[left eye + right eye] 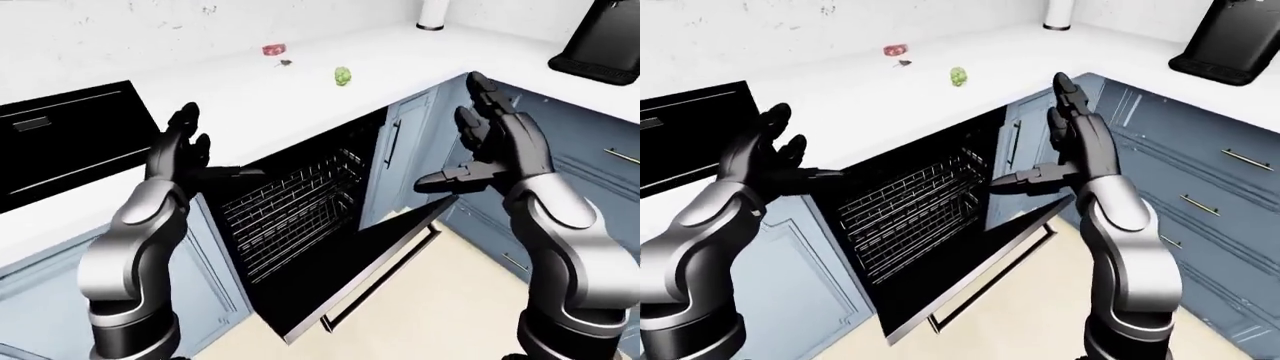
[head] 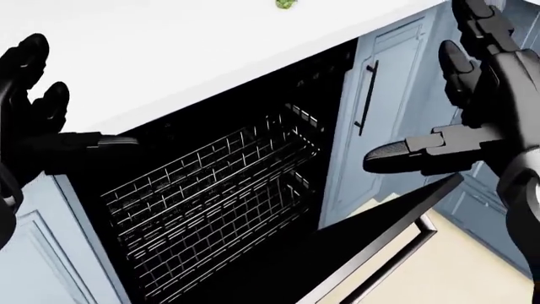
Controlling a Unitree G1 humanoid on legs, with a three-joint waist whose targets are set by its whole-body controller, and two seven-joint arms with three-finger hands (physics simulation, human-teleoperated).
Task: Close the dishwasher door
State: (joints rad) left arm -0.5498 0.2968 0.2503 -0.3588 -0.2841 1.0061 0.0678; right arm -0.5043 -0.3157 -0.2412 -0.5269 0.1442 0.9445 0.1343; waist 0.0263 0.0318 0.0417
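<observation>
- Clutter is confined to the white countertop (image 1: 300, 97): a small green round object (image 1: 343, 74) and a red item (image 1: 272, 50).
- The black dishwasher door (image 1: 345, 274) is dropped open below wire racks (image 1: 290, 214).
- The black left hand (image 1: 185, 150) and black right hand (image 1: 490, 146) are held spread, touching nothing.
- Bare beige floor (image 1: 440, 300) is seen beyond the door's edge.

A white worktop (image 1: 300, 97) runs across the upper part of the left-eye view and turns a corner toward the right. A black cooktop (image 1: 60, 142) is set into it at the left. Near the middle lie a small green object (image 1: 343, 74), and up-left of it a small red-pink item (image 1: 272, 50) with a tiny dark bit (image 1: 285, 62) just beside. A white cylinder (image 1: 432, 13) stands at the top, and a black appliance (image 1: 600, 41) at the right corner.
</observation>
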